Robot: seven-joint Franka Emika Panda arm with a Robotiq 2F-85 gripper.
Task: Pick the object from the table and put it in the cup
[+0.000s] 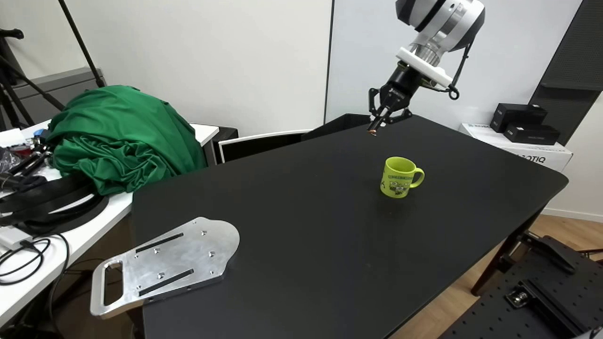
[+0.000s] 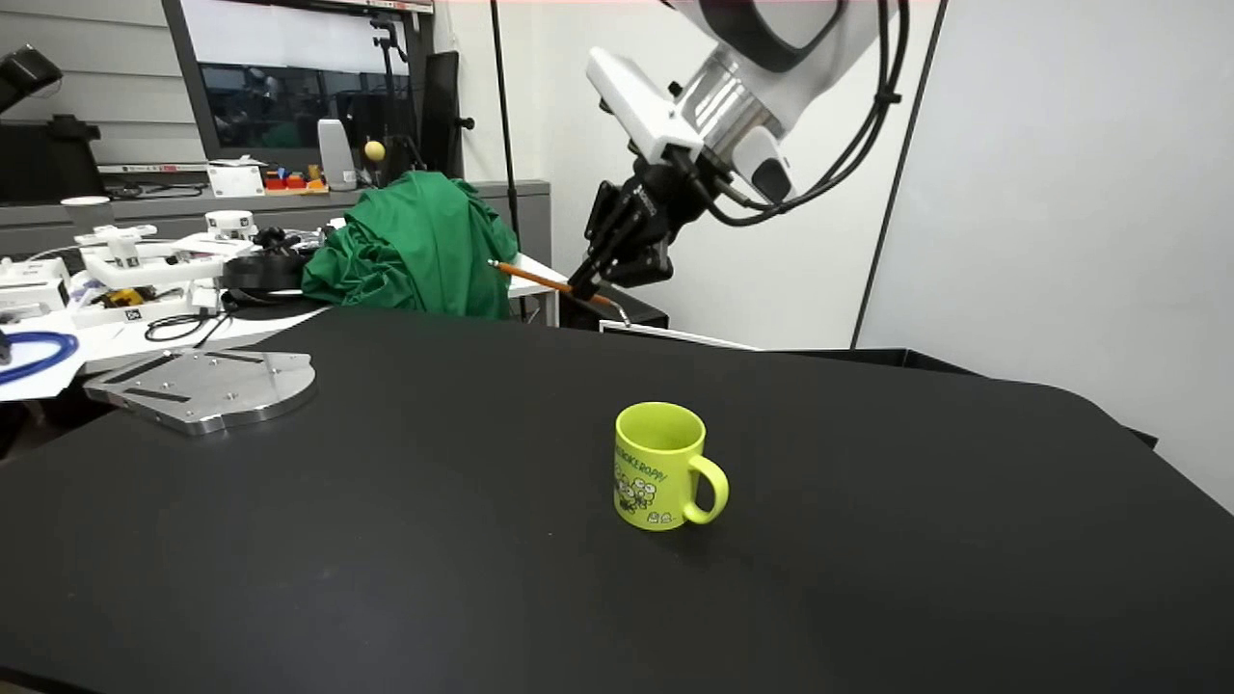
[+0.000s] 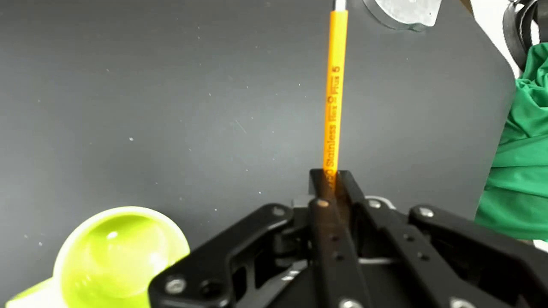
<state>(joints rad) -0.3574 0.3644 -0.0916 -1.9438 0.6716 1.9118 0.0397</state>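
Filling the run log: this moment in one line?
gripper: closed on orange stick | stick: off table | green mug: upright | placement: pending

orange stick: says "Stainless", ends in "5" — bit between's too blurry for me
lime-green mug: "KEROPPI" below the rim, letters before it unclear
white box: "OTIQ" — rest's cut off by the surface
black boxes: tiny labels, can't read

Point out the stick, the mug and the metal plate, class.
Stick [image 3: 334,98], wrist view: printed orange shaft.
Mug [image 2: 661,474], in an exterior view: outer wall.
Metal plate [image 1: 178,259], in an exterior view: flat top face.
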